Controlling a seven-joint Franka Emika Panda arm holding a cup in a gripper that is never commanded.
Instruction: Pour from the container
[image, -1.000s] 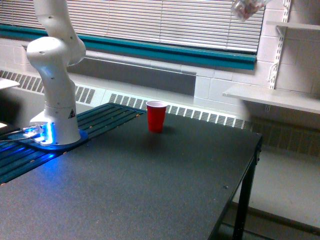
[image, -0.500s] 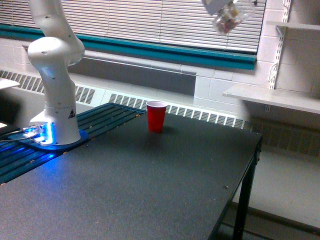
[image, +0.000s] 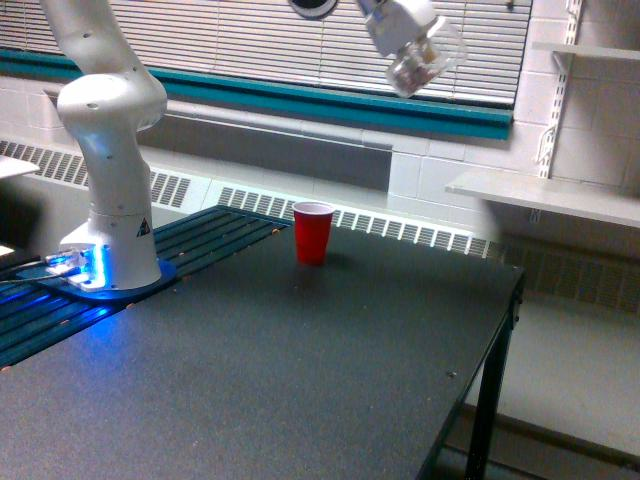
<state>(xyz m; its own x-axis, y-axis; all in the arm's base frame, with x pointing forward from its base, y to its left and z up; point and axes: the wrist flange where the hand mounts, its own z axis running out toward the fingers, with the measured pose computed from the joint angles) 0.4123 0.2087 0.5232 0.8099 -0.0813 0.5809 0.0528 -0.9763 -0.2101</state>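
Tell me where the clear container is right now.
The clear container hangs high in the gripper, near the exterior view's top, above and to the right of the red cup.

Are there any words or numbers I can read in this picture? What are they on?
No words or numbers can be read anywhere.
Small dark triangle sign on the robot's white base: too small and blurred to read.
Red cup: no writing shows.
Clear cup held up in the gripper: no label shows.
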